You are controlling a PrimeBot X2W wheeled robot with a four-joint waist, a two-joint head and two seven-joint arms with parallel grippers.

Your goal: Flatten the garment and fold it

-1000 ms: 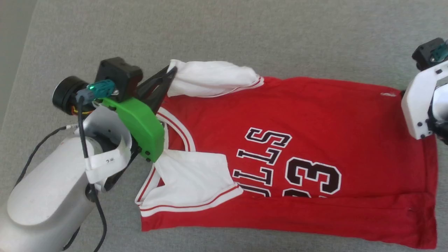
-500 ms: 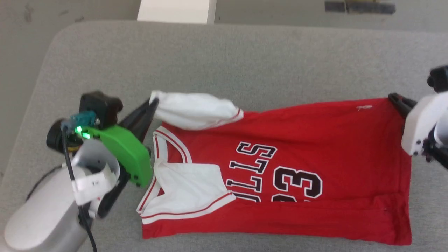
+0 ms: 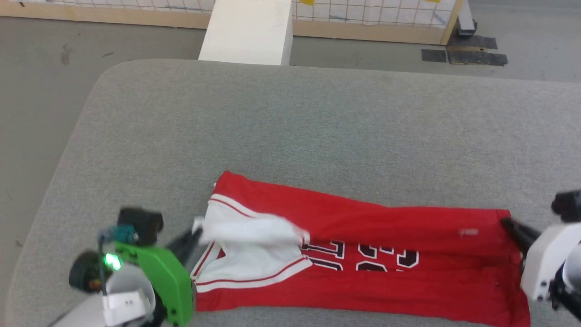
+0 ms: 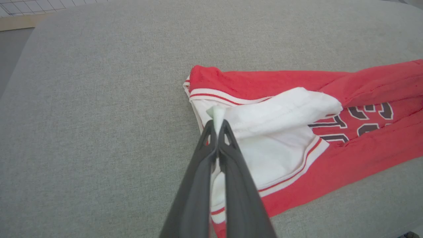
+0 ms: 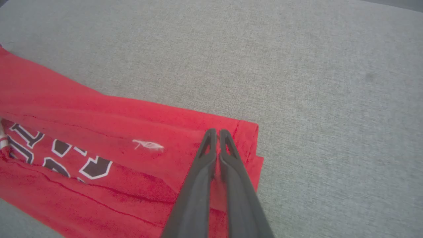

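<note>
Head view | garment point(image 3: 363, 227) long axis left-right, neck left | both jaws clamped on garment

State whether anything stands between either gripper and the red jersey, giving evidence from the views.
Nothing visible does. The left gripper is shut directly on the white sleeve tip of the garment, and the right gripper is shut on its red hem corner. Beyond the garment lies the grey padded surface.

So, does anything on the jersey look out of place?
Yes. The garment is not flat: a white sleeve, pinched in the left gripper, lies bunched over the other one, and a red fold hides half the lettering.
</note>
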